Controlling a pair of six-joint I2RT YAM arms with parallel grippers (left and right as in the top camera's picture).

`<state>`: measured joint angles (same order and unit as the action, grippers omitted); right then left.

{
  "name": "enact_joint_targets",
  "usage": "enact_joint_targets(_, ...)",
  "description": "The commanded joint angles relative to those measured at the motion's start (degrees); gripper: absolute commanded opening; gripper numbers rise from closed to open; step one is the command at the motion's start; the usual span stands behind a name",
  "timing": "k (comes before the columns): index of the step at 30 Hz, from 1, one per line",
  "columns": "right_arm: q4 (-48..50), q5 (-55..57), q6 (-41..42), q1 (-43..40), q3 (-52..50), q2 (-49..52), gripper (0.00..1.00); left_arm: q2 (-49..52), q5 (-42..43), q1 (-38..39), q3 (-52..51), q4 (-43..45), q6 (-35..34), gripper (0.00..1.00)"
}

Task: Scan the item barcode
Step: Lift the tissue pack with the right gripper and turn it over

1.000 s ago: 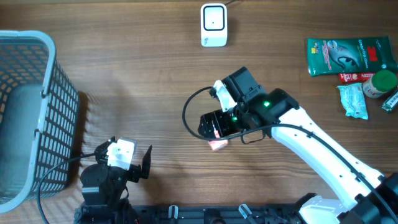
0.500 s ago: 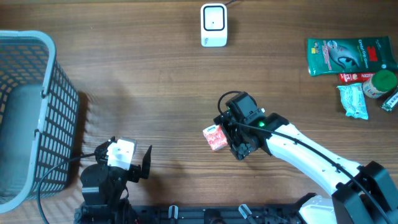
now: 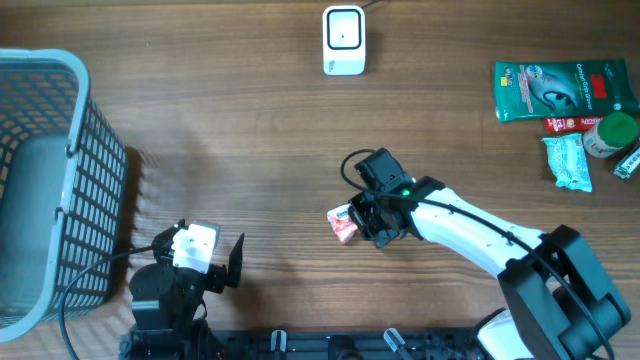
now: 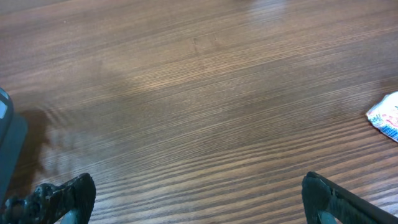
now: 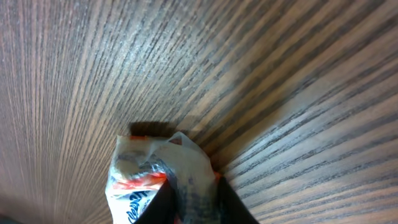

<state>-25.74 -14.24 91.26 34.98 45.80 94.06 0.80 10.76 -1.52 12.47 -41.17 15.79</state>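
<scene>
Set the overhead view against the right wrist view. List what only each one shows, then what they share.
Only the overhead: the mesh basket at the left, the white scanner at the top, and the green pouch among other goods at the right.
Only the right wrist: a close look at the crumpled end of the small packet, pinched in the right claw.
Both: that packet, the right claw on it, and the wooden table.
</scene>
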Motion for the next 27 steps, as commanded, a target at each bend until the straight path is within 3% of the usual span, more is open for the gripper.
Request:
enact_joint_targets(1, -0.9, 5.7, -3.1, -0.2, -0.8, 1.0, 0.04, -0.4, 0.1, -0.2, -0.2, 0.1, 0.5, 1.0)
enact_joint_targets(6, -1.3, -5.6, -13.5, -3.2, 1.8, -9.1, 0.05, -0.4, 0.1, -0.2, -0.2, 0.1, 0.5, 1.0)
enact_joint_targets(9, -2.8, -33.4, -20.8, -13.1, 1.7, -11.8, 0.11, -0.4, 0.1, -0.2, -0.2, 0.1, 0.5, 1.0)
enact_joint_targets(12, -5.0, -59.3, -19.3, -22.5, 1.7, -11.7, 0.26, -0.4, 0.1, -0.2, -0.2, 0.1, 0.5, 1.0)
enact_joint_targets(13, -5.0, -66.5, -19.1, -23.9, 1.7, -11.7, 0.19, -0.4, 0.1, -0.2, -0.2, 0.1, 0.5, 1.0)
enact_joint_targets(14, -5.0, -72.2, -18.4, -24.5, 1.7, -11.7, 0.04, -0.4, 0.1, -0.2, -0.2, 0.1, 0.5, 1.0)
enact_joint_targets(17, -5.0, -78.7, -13.3, -24.6, 1.7, -11.7, 0.04, -0.4, 0.1, -0.2, -0.2, 0.1, 0.5, 1.0)
enact_joint_targets(27, -3.7, -78.7, -13.7, -24.6, 1.7, -11.7, 0.04, -0.4, 0.1, -0.2, -0.2, 0.1, 0.5, 1.0)
